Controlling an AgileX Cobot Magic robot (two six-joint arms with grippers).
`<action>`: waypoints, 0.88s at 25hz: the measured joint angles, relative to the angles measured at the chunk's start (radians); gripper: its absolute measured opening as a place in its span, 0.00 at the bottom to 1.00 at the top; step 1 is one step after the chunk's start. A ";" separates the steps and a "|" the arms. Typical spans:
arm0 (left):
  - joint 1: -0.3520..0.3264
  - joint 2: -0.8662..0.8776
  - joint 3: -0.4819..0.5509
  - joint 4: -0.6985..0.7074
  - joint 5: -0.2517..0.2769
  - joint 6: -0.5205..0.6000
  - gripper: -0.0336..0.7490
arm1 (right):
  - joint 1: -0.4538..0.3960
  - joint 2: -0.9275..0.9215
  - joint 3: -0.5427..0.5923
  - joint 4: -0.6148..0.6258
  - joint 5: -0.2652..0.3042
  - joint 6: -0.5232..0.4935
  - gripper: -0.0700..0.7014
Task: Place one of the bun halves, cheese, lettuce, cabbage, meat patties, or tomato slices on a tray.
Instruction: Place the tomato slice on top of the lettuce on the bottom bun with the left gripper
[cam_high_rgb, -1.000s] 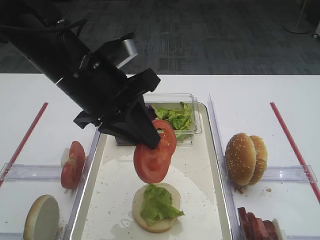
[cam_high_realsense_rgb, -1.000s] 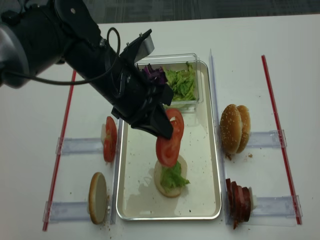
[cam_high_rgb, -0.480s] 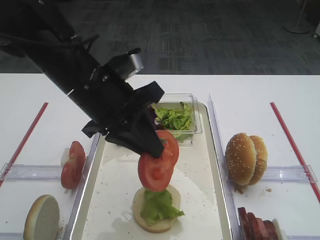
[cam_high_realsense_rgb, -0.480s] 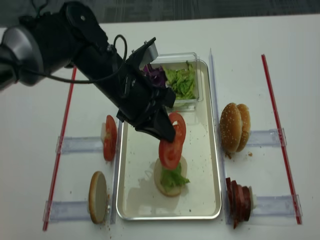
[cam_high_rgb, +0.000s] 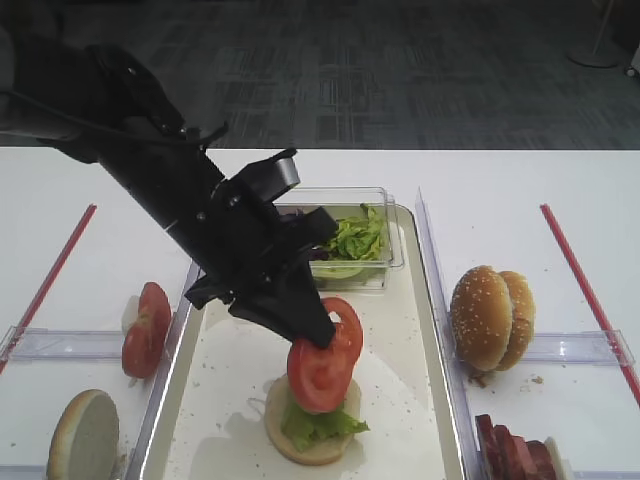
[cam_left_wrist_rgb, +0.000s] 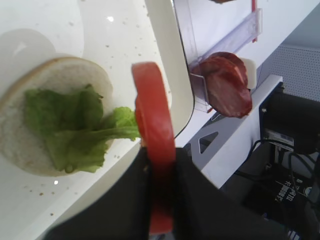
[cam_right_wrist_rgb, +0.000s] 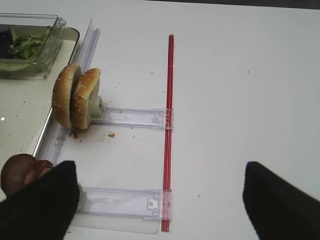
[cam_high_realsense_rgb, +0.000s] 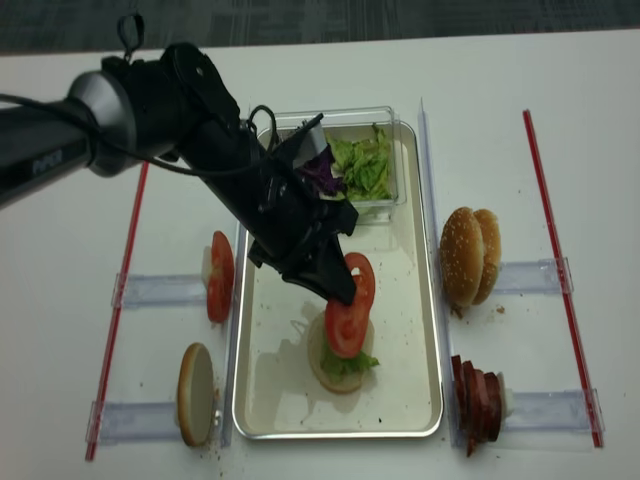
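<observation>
My left gripper (cam_high_rgb: 318, 335) (cam_high_realsense_rgb: 340, 290) (cam_left_wrist_rgb: 160, 165) is shut on a glossy red tomato slice (cam_high_rgb: 320, 375) (cam_high_realsense_rgb: 347, 327) (cam_left_wrist_rgb: 152, 110) held on edge; a second red slice overlaps behind it. The slice hangs just above a bun half (cam_high_rgb: 300, 445) (cam_left_wrist_rgb: 60, 75) topped with lettuce (cam_high_rgb: 315, 425) (cam_left_wrist_rgb: 70, 125), lying cut face up on the metal tray (cam_high_rgb: 440, 330) (cam_high_realsense_rgb: 432, 330). Whether tomato and lettuce touch I cannot tell. My right gripper (cam_right_wrist_rgb: 160, 200) stands open over bare table with nothing between its fingers.
A clear box (cam_high_rgb: 390, 225) of lettuce and purple cabbage (cam_high_realsense_rgb: 322, 172) sits at the tray's far end. Two bun halves (cam_high_rgb: 490, 318) (cam_right_wrist_rgb: 75, 100) and meat patties (cam_high_rgb: 515, 450) (cam_left_wrist_rgb: 225, 82) stand right of the tray. Tomato slices (cam_high_rgb: 145, 325) and a bun half (cam_high_rgb: 85, 435) stand left.
My left gripper has carried the tomato slice down and toward the tray's near end, from mid-tray height to just over the lettuce-topped bun.
</observation>
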 joint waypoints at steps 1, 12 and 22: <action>0.000 0.012 0.000 0.000 -0.003 0.004 0.11 | 0.000 0.000 0.000 0.000 0.000 0.000 0.97; 0.000 0.101 0.000 -0.007 -0.010 0.036 0.11 | 0.000 0.000 0.000 0.000 0.000 0.000 0.97; 0.000 0.107 0.000 -0.023 -0.011 0.054 0.11 | 0.000 0.000 0.000 0.000 0.000 0.000 0.97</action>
